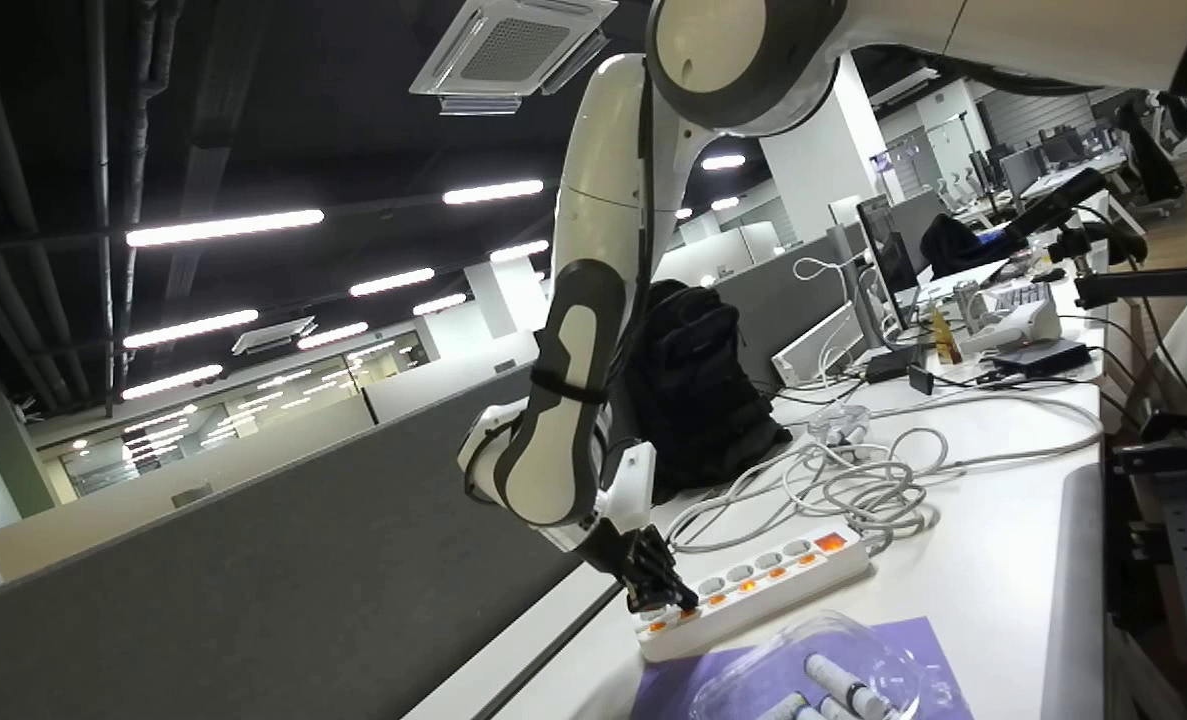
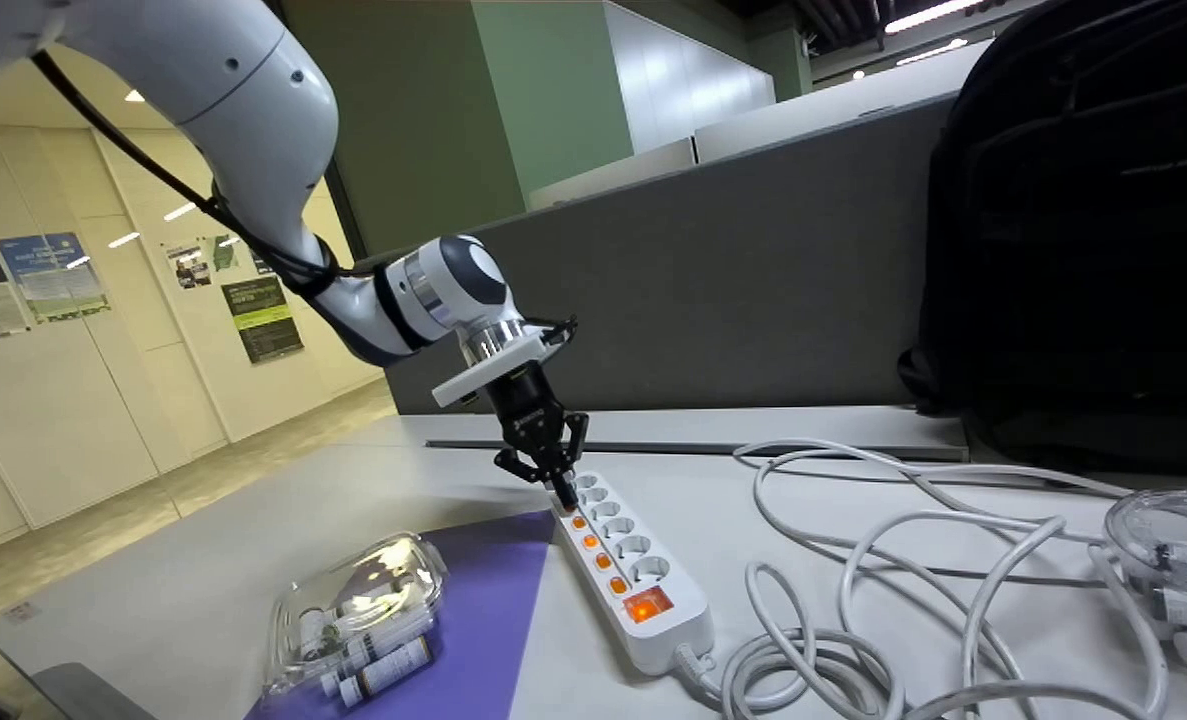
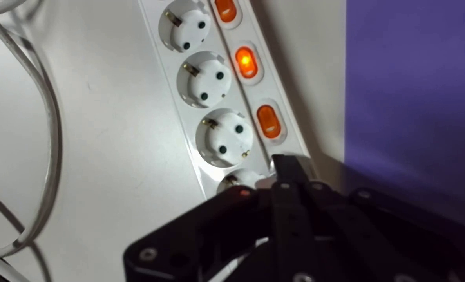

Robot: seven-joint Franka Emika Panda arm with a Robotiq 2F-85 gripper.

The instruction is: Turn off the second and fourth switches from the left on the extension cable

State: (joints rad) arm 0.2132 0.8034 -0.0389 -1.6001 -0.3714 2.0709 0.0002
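The white extension cable (image 1: pixel 773 610) lies on the table, with sockets and orange switches along it; it also shows in the other views (image 2: pixel 643 640) (image 3: pixel 232 98). The fourth switch from the left (image 1: pixel 748 585) glows brightly, also in the wrist view (image 3: pixel 246 62). The third switch (image 3: pixel 268 121) looks unlit. A larger orange-red switch (image 2: pixel 647 603) sits at the cord end. My gripper (image 1: pixel 691 603) is shut and points down at the second switch from the left, with nothing between its fingers; its tips (image 3: pixel 293 168) cover most of that switch. I cannot tell whether they press it.
A purple sheet (image 2: pixel 498 570) lies beside the strip, bearing a clear plastic container (image 2: pixel 353 620) with white bottles. Grey-white cords (image 1: pixel 883 490) loop from the cord end. A black backpack (image 1: pixel 688 390) stands against the grey partition (image 2: pixel 733 300). Another clear container (image 2: pixel 1173 560) holds small items.
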